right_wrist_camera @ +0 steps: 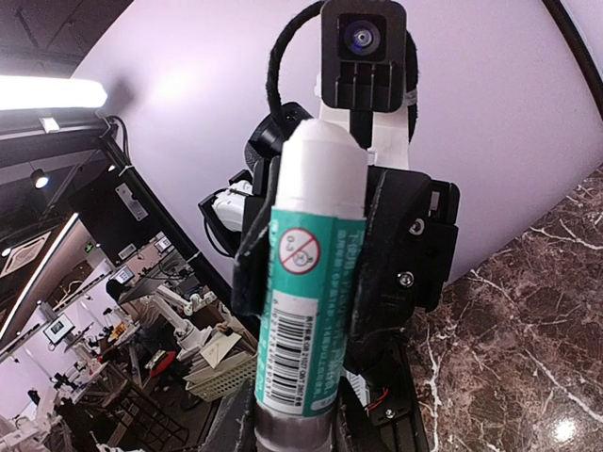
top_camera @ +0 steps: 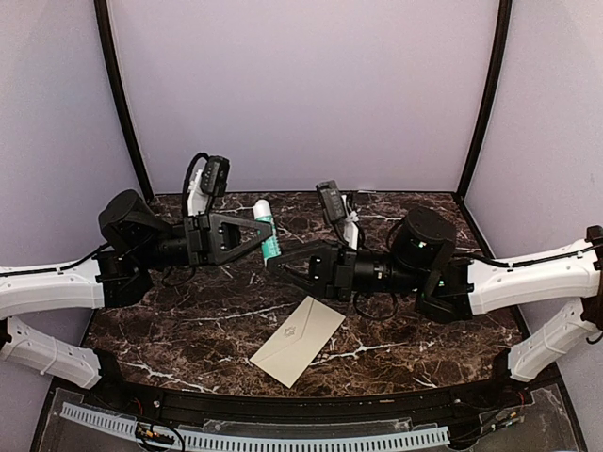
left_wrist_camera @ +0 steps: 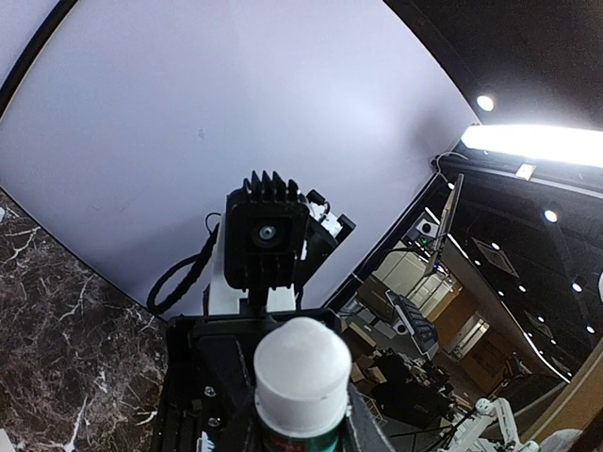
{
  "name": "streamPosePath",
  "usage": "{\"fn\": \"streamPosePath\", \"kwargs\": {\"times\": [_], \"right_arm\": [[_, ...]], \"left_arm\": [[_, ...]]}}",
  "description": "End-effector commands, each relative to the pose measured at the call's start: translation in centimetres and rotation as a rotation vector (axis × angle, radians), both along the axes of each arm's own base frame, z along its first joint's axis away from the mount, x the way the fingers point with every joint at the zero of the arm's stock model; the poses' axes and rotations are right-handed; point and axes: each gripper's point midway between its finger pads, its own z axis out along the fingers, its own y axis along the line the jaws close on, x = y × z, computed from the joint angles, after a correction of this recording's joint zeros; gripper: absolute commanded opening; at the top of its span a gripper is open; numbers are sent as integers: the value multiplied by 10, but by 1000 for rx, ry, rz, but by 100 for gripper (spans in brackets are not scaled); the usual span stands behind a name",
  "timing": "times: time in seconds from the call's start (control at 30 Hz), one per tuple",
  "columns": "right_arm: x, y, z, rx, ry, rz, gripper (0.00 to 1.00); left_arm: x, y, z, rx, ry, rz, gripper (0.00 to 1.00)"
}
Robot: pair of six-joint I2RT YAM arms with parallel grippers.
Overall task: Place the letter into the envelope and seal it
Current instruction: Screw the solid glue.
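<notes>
So, two arms meeting in the middle over the table (top_camera: 188, 330), with a glue stick (top_camera: 267, 228) between them. My left gripper (top_camera: 264, 234) is clamped narrow around the stick's green-and-white label part, one finger on each side. The stick is clear of the marble, with its white cap (left_wrist_camera: 297, 363) at the end away from my other arm.

My right gripper (top_camera: 275, 265) comes in from the opposite side and sits right at the stick's lower end. From that wrist view the grey base runs down between my fingers, and the jaws look pulled in close around it. Honestly I can't tell whether the pads are actually pressing on it or just hugging it.

The envelope (top_camera: 298, 341) is the cream-beige one. It lies flat on the dark marble near the front edge, turned at an angle, with the little emblem facing up. It's below my right gripper in the top view and well apart from both grippers.
</notes>
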Motion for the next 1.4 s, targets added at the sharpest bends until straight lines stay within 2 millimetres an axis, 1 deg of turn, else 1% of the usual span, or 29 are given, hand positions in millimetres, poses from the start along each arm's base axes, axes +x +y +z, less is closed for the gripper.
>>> {"fn": "streamPosePath", "kwargs": {"times": [0.0,0.13,0.23,0.3,0.33,0.37,0.4,0.43,0.47,0.57,0.63,0.67,0.83,0.9,0.93,1.0,1.17,1.3,1.33,1.37], "right_arm": [[-7,-2,21,63,-37,16,17],[-5,-1,19,51,-43,4,9],[2,1,15,12,-39,-36,7],[12,3,8,-51,-28,-88,7],[18,4,9,-68,-30,-122,7],[24,6,0,-125,-24,-151,7],[30,7,-4,-163,-23,-182,7],[35,8,-9,-204,-24,-209,7],[41,10,-8,-232,-23,-238,6],[58,14,-18,-328,-16,-328,5],[69,16,-27,-390,-5,-386,5],[75,18,-34,-427,1,-420,5],[95,31,-57,-591,-18,-531,5],[101,37,-62,-647,-36,-575,4],[105,40,-66,-675,-41,-596,4],[108,45,-71,-703,-45,-614,4],[108,57,-75,-705,-38,-596,4],[105,55,-74,-689,-30,-584,5],[102,53,-72,-679,-27,-572,7],[99,52,-68,-659,-25,-558,12]], "left_arm": [[1,3,4,-9,-10,20,0],[3,3,0,5,-10,31,0],[6,1,-8,35,-6,44,0],[10,1,-14,55,0,64,0],[11,0,-18,71,8,71,0],[14,0,-19,77,6,92,0],[17,0,-25,101,22,105,0],[24,1,-27,110,32,142,0],[28,1,-36,143,59,164,0],[42,3,-49,180,107,244,0],[49,6,-57,201,139,281,0],[51,7,-63,220,157,297,0],[67,16,-90,282,253,404,0],[69,18,-97,277,292,418,0],[70,18,-97,266,309,419,0],[71,18,-104,266,335,421,0],[73,17,-113,276,374,428,0],[72,17,-112,274,381,422,0],[71,18,-109,267,378,422,0],[71,18,-107,263,375,421,0]]}}
